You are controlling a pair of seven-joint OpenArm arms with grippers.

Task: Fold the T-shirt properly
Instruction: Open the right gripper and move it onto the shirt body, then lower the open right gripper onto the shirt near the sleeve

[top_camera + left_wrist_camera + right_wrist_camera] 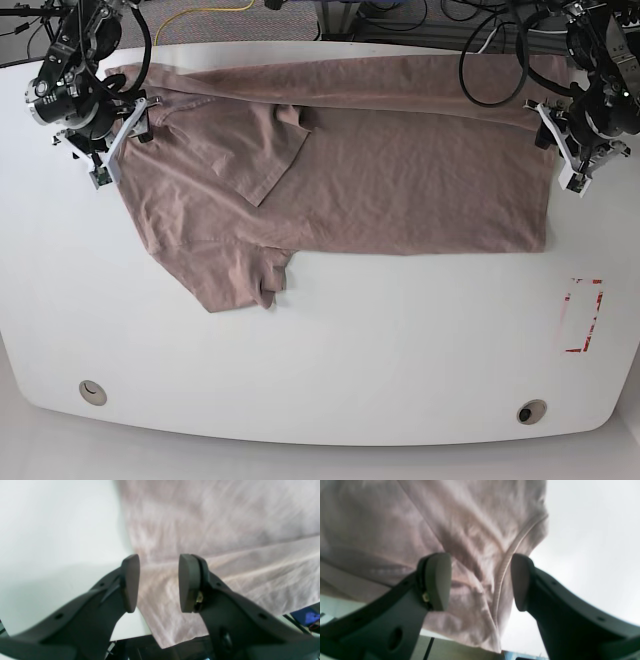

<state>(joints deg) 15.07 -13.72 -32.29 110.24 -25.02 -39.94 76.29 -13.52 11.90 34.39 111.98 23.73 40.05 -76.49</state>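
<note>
The T-shirt (340, 170) lies spread across the far half of my white table (320, 350), a plain dusty pink-brown cotton, soft and finely wrinkled, with no print. Its long top edge is folded over into a narrow band running along the table's far edge. One short sleeve is folded inward onto the body, and another sticks out toward the table's near side. The ribbed neckline (505, 565) curves close beneath me.
</note>
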